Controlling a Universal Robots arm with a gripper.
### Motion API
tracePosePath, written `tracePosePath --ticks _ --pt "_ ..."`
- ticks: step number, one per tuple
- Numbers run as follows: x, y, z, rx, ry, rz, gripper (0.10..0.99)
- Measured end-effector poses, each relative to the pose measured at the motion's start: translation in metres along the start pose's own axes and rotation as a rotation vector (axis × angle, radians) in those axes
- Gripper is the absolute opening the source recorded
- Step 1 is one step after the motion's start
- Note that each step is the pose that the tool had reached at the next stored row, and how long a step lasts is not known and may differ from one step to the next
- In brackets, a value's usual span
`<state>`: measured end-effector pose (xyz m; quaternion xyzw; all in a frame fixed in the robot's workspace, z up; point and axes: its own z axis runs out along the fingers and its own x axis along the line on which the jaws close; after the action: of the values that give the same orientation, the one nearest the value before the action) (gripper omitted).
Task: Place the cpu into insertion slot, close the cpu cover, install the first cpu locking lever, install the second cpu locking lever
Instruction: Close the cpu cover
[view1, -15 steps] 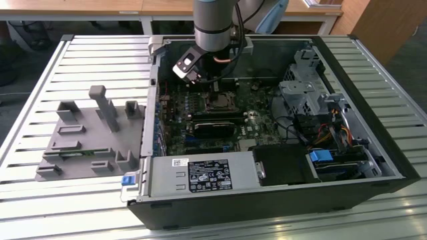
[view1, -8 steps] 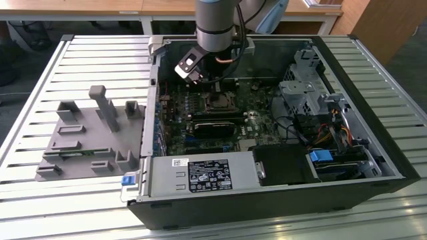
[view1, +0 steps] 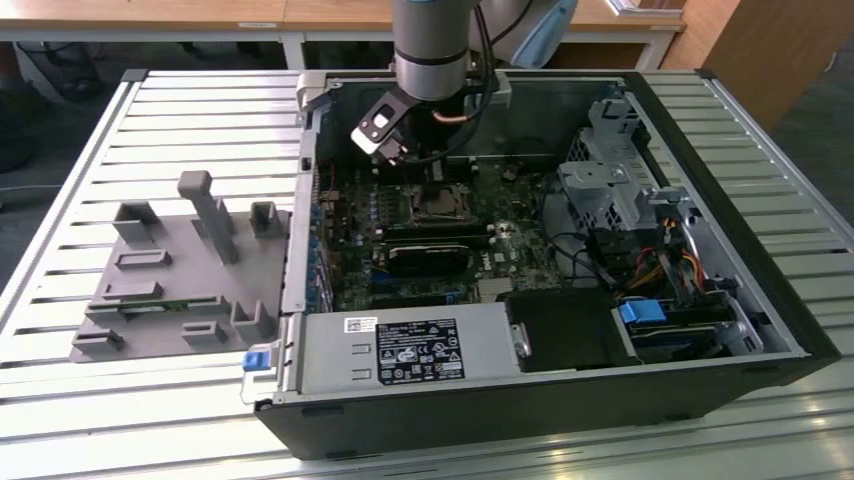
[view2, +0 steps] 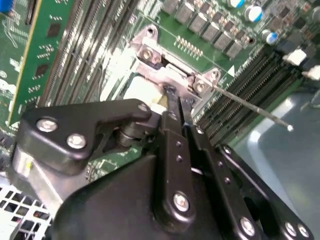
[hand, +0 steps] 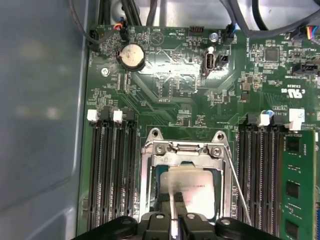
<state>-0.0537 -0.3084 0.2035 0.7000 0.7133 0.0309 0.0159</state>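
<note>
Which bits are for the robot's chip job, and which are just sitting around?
For the job: the small silvery-grey square cpu; the dark square insertion slot with its silvery metal rim; the thin wire locking lever; the black gripper, at the cpu.
Just lying about: the round silver coin battery; the green memory stick; the grey plastic holder tray.

The black gripper (view2: 169, 101) sat at the silvery socket frame (view2: 172, 74) — a pale chip (view2: 141, 92) just beside its tip. A thin lever (view2: 250, 107) angled out over the green board (view2: 210, 55).
</note>
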Motion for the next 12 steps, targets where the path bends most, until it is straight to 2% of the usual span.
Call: tracePosePath --ticks 5,12 --pt "-0.0004 0.0000 -0.0028 0.000 -0.0020 0.000 0.169" --pt "-0.0081 0.0000 -0.0017 0.000 -0.0023 0.000 0.169"
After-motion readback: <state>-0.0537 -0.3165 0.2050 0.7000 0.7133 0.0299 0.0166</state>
